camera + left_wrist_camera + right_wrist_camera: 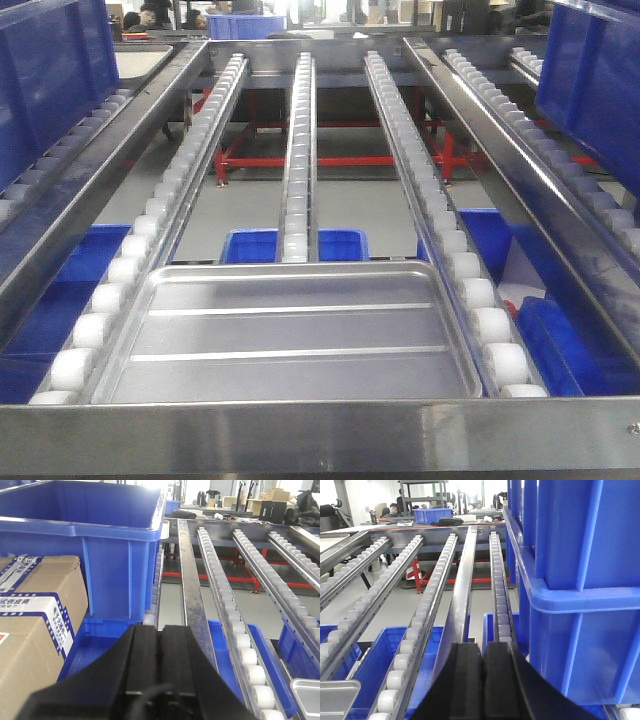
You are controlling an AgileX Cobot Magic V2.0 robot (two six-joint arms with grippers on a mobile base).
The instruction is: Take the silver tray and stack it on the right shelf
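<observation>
Lying flat in the middle of the rack, item one: the silver tray (290, 335), two ribs across its floor, seated between the roller rails with its near rim touching the front bar (320, 432). Item two: left gripper (161, 635), pads pressed together on nothing. Item three: right gripper (482, 650), likewise clenched and empty. Both sit out at the sides of the rack, apart from the tray, which shows only as a cut-off corner at the edge of each wrist view. Progress, as a judgement: nothing has hold of the tray, so either the grab is not yet begun or the tray already rests where it belongs – these views do not settle which. Nothing lies under it that I can see, and no second tray shows. Flanking: a blue crate (100, 555), a cardboard box (35, 630), blue bins (250, 245) below the rails. Both arms are out of the front view.
</observation>
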